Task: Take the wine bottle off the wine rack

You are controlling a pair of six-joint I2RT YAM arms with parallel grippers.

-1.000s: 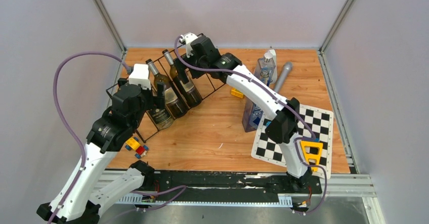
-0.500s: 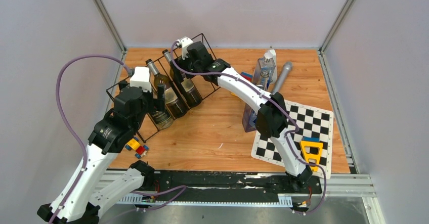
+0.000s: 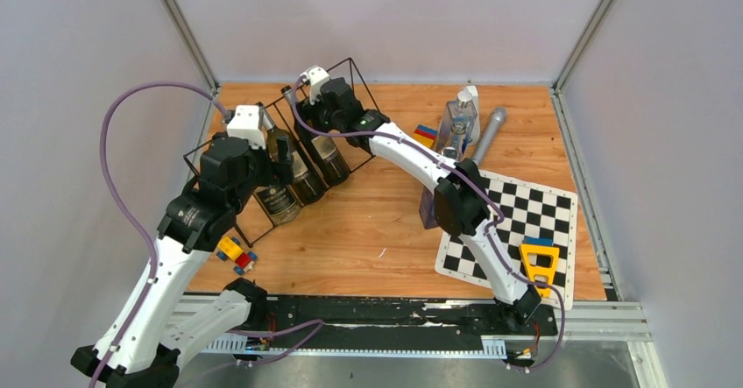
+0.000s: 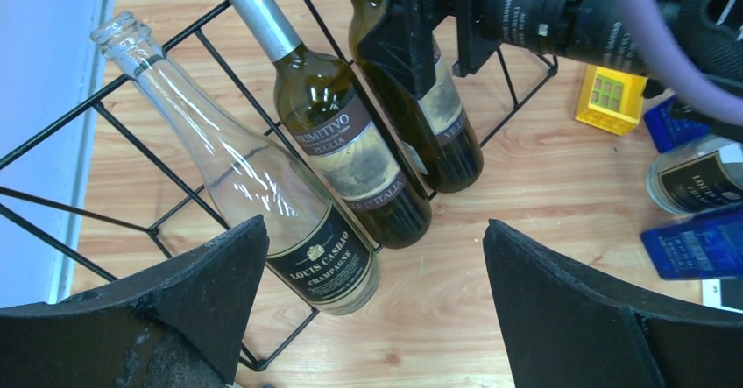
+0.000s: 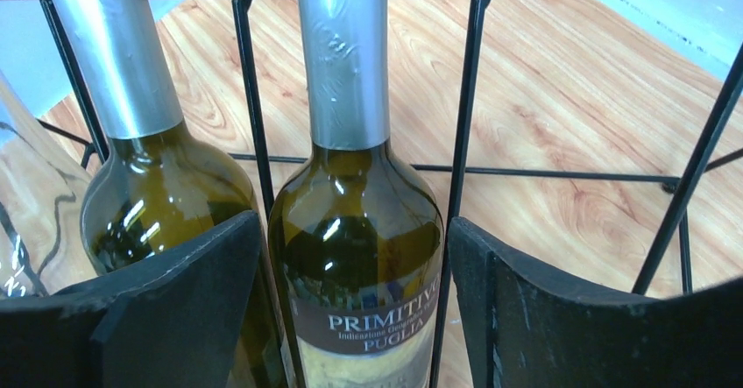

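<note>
The black wire wine rack [image 3: 198,155] stands at the back left with three bottles lying side by side in it. The rightmost is a green wine bottle [image 5: 355,257] labelled Primitivo Puglia. My right gripper [image 5: 353,230] straddles its shoulder, open, one pad [image 5: 175,309] on each side. A rack wire [image 5: 463,99] runs between the bottle and the right pad. In the left wrist view, a clear champagne bottle [image 4: 263,195] and a second green bottle [image 4: 346,138] lie to its left. My left gripper [image 4: 377,230] hangs wide open above the bottles in the rack, holding nothing.
A blue bottle [image 3: 429,202], a clear spray bottle [image 3: 460,115] and a grey cylinder [image 3: 489,130] stand right of the rack. A checkerboard [image 3: 526,222] with a yellow tool [image 3: 536,265] lies at the right. Coloured blocks [image 3: 237,253] sit near the rack's front end, and a yellow block [image 4: 611,99] beside it.
My right gripper has moved left and down over the rightmost bottle, and its jaws have narrowed around it. The left gripper has shifted slightly toward the back.
</note>
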